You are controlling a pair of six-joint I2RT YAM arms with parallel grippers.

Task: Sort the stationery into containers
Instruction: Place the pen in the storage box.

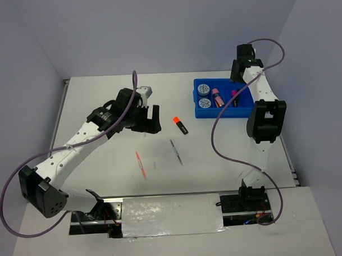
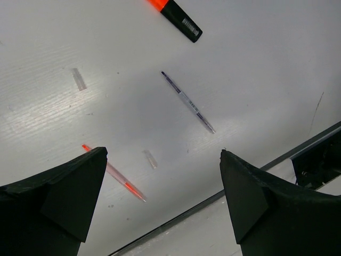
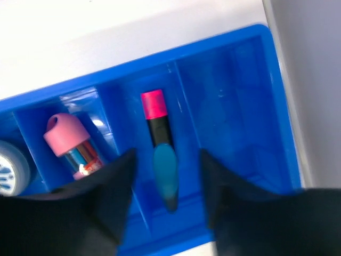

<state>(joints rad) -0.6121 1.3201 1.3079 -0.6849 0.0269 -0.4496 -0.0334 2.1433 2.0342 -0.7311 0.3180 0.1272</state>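
Bare table (image 1: 102, 91) is lying around the orange highlighter (image 1: 180, 125), grey pen (image 1: 176, 152) and orange pen (image 1: 141, 165), all well apart. The left gripper (image 1: 144, 122) is hanging over the table just left of the orange highlighter. The right arm (image 1: 265, 122) is crowding the tray's (image 1: 221, 116) right side; the rightmost compartment (image 3: 234, 96) is standing free, while dividers are hemming the pink-capped highlighter (image 3: 157, 120) closely.

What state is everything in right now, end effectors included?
Left end effector, open, empty.
Right end effector, open, over tray.
Blue highlighter, in tray, not gripped.
Pink-capped highlighter, in tray.
Pink cylinder, in tray.
Tape discs, in tray.
Orange highlighter, on table.
Grey pen, on table.
Orange pen, on table.
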